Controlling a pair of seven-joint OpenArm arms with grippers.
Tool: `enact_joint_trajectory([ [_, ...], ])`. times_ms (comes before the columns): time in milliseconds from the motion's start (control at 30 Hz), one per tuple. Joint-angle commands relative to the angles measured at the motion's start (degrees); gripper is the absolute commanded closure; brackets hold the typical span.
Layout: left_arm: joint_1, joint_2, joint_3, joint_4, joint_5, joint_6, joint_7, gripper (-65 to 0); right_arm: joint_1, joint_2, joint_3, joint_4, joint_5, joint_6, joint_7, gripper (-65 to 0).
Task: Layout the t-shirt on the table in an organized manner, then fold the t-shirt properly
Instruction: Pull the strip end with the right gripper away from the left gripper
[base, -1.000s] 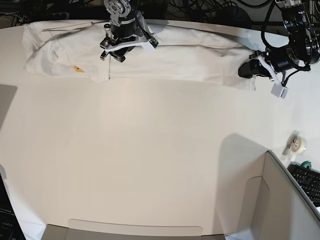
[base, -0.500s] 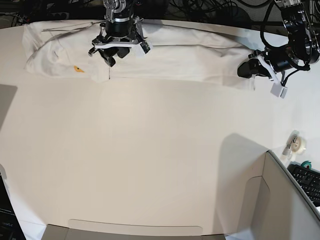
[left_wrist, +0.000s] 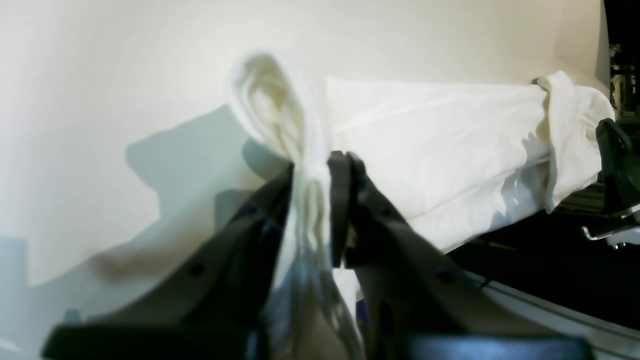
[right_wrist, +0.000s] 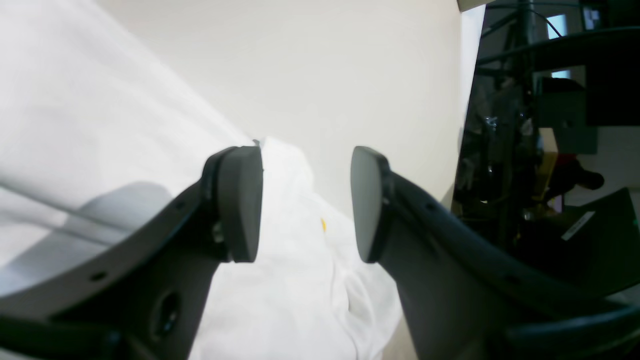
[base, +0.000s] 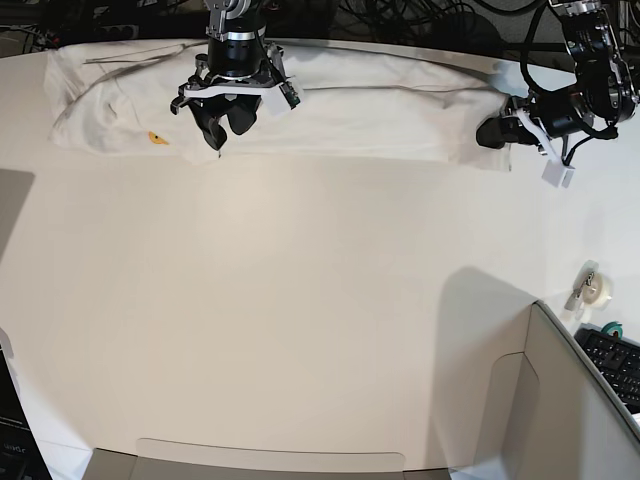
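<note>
Right claw (base: 222, 125) swung over the t-shirt (base: 360, 110), left claw (base: 492, 133) pinching its end

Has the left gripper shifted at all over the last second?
Yes. In the base view the left gripper, shut on the t-shirt, has moved up toward the table's far edge, away from the tape roll, pulling that shirt end with it.

T-shirt (base: 330, 115) print visible; far edge w/ cables unclear.

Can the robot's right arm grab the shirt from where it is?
Probably yes. The right end effector hangs open just above the t-shirt, with cloth showing between its pads and nothing in between, so it only needs to drop and close.
</note>
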Motion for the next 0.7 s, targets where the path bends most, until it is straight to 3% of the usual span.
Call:
enact_joint_trajectory([
  [0,-0.36,-0.89,-0.34,0.84,-1.36,-0.02,0.06,0.0,1.02,-1.45,-1.27,-0.01,-1.15,-3.61,1.01,-27.9],
  [167,-0.36,-0.89,-0.34,0.84,-1.36,-0.02,0.06,0.0,0.93,4.00,0.05,-0.01,-1.15,-3.61,1.01,-27.9],
  [367,-0.45,-0.89,-0.34,0.84,-1.36,-0.02,0.06,0.0,-1.88,6.81,-0.21,-0.01,-1.15,-4.05,5.14,-27.9],
  [500,-0.45,-0.89,-0.34,0.84,-1.28,-0.02,0.06,0.0,-3.82,8.57,-0.21,-0.01,-1.15,-8.45,7.34,-27.9],
  [667,-0.45,-0.89,-0.34,0.84,-1.28,-0.02,0.06,0.0,-5.40,9.36,-0.12,0.07,-1.15,-11.53,7.43,-27.9],
])
